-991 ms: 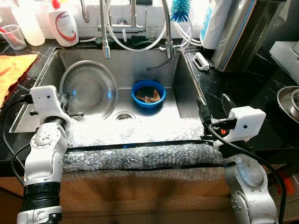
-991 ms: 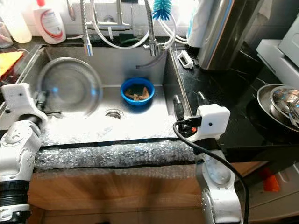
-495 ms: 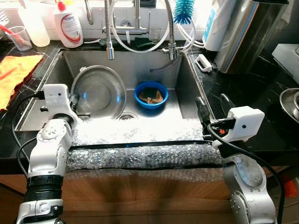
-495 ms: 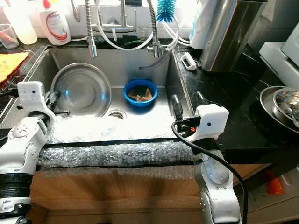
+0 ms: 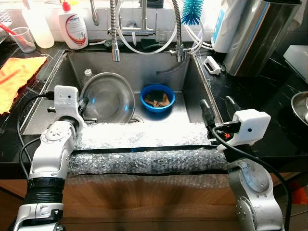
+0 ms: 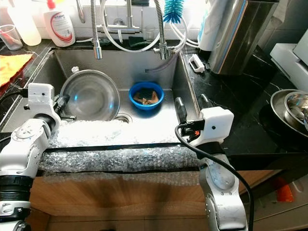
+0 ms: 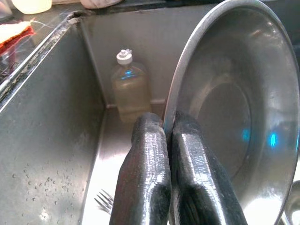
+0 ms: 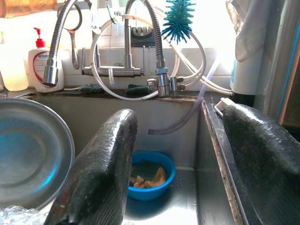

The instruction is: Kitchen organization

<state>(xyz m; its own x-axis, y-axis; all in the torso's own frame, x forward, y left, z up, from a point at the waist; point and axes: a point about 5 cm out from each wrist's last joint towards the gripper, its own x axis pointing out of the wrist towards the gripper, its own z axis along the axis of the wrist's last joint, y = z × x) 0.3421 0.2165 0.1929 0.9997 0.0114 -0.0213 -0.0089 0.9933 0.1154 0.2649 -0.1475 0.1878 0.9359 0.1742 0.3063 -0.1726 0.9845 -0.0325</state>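
Note:
A large steel bowl [image 5: 108, 96] stands tilted on edge in the left half of the sink [image 5: 192, 91]. My left gripper [image 5: 88, 109] is shut on the bowl's rim [image 7: 171, 108], its fingers [image 7: 150, 140] pinching the thin edge. A blue bowl [image 5: 158, 97] with brown scraps sits on the sink floor, just right of the steel bowl. My right gripper [image 5: 215, 102] hovers open over the sink's right rim, fingers [image 8: 103, 159] wide apart, holding nothing.
A small bottle [image 7: 129, 89] stands in the sink's back left corner and a fork [image 7: 105, 204] lies below it. Bubble wrap [image 5: 144, 144] covers the front edge. Pull-down taps [image 5: 114, 48], a soap bottle [image 5: 74, 29], an orange cloth [image 5: 19, 72] and steel pots [image 6: 293, 108] surround the sink.
The camera has shifted. My left gripper, still holding the steel bowl, has carried it to the right, closer to the blue bowl. The right gripper holds its place.

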